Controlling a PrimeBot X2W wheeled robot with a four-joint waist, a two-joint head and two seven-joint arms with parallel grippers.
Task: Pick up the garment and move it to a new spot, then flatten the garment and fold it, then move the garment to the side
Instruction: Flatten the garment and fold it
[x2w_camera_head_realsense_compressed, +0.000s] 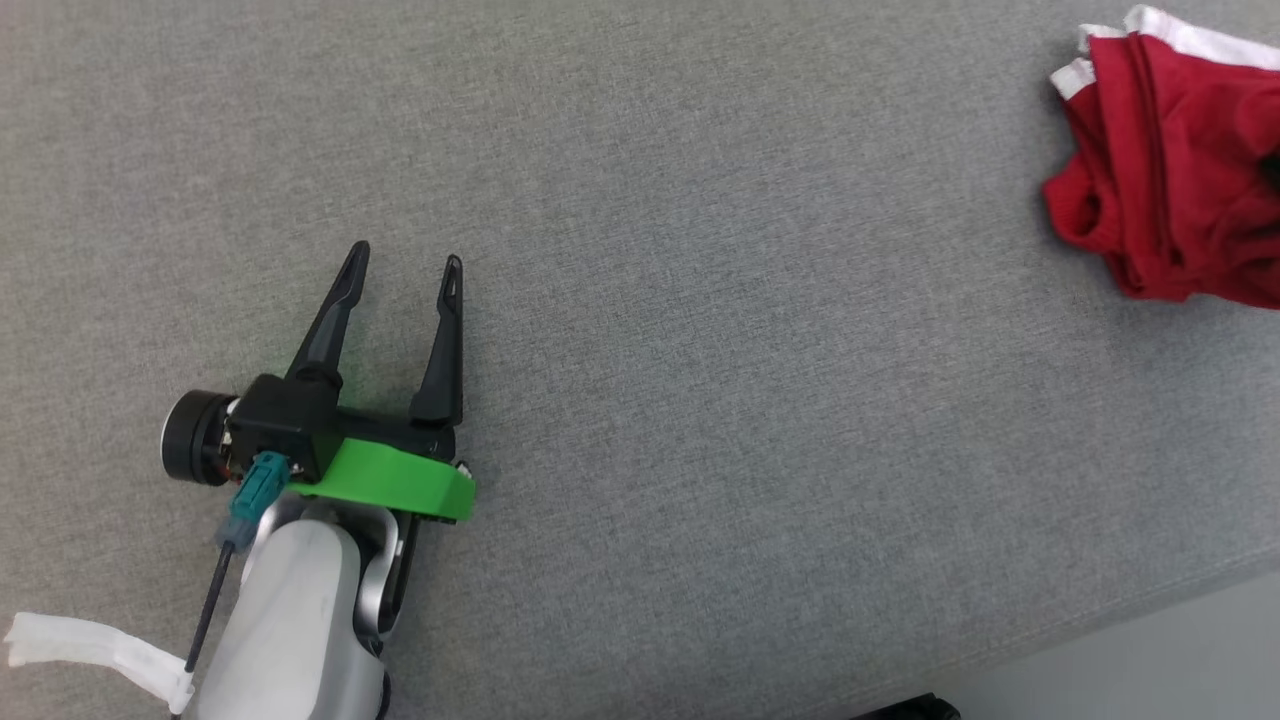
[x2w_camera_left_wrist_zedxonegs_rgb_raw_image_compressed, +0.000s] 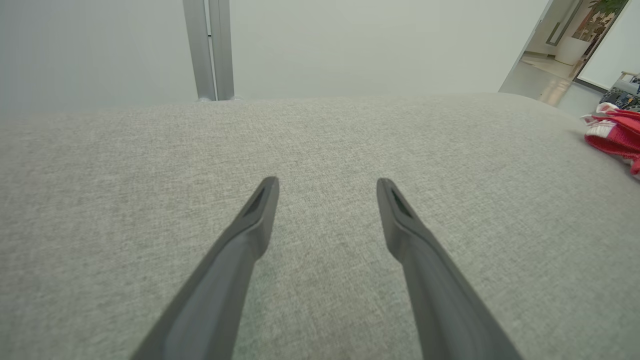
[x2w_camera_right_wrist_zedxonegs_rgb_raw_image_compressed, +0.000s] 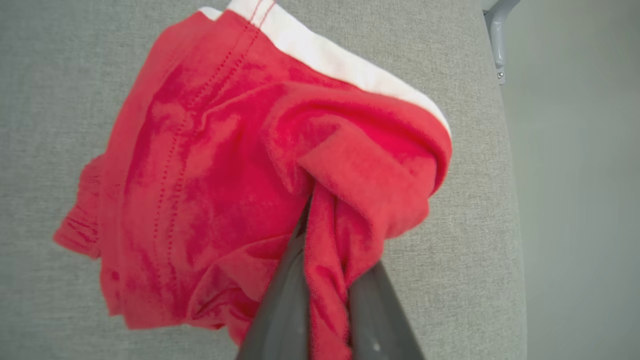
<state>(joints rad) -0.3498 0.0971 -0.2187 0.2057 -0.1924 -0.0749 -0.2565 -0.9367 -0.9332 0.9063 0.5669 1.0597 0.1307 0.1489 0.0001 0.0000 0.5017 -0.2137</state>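
**Right pincer grips red garment at far edge of grey surface, left arm idle**

Nearest the robot, the pale left forearm (x2w_camera_head_realsense_compressed: 290, 620) carries a bright green plastic wrist band (x2w_camera_head_realsense_compressed: 400, 485), with a strip of white cloth (x2w_camera_head_realsense_compressed: 90, 645) trailing beside it. Above the band, the left gripper (x2w_camera_head_realsense_compressed: 407, 253) is released, its two long dark fingers spread wide over the grey woven fabric surface (x2w_camera_head_realsense_compressed: 700, 300) with nothing between them. The left wrist view shows the same left gripper (x2w_camera_left_wrist_zedxonegs_rgb_raw_image_compressed: 327, 181) gaping above bare weave.

Well apart from it, at the upper right of the head view, is the crumpled red cotton garment with a white band (x2w_camera_head_realsense_compressed: 1170, 170), partly cut off by the frame. In the right wrist view the right gripper (x2w_camera_right_wrist_zedxonegs_rgb_raw_image_compressed: 322, 250) is clenched on a twisted fold of the garment (x2w_camera_right_wrist_zedxonegs_rgb_raw_image_compressed: 200, 190), its dark fingers (x2w_camera_right_wrist_zedxonegs_rgb_raw_image_compressed: 280, 310) pressed either side of the cloth, close to the edge of the surface (x2w_camera_right_wrist_zedxonegs_rgb_raw_image_compressed: 50, 75). Whether the bundle rests on the weave or hangs just clear of it cannot be told.

Farthest off, the left wrist view shows the garment (x2w_camera_left_wrist_zedxonegs_rgb_raw_image_compressed: 617, 135) small at the right rim of the surface (x2w_camera_left_wrist_zedxonegs_rgb_raw_image_compressed: 320, 135), and beyond it a grey metal post (x2w_camera_left_wrist_zedxonegs_rgb_raw_image_compressed: 209, 50) against a pale wall
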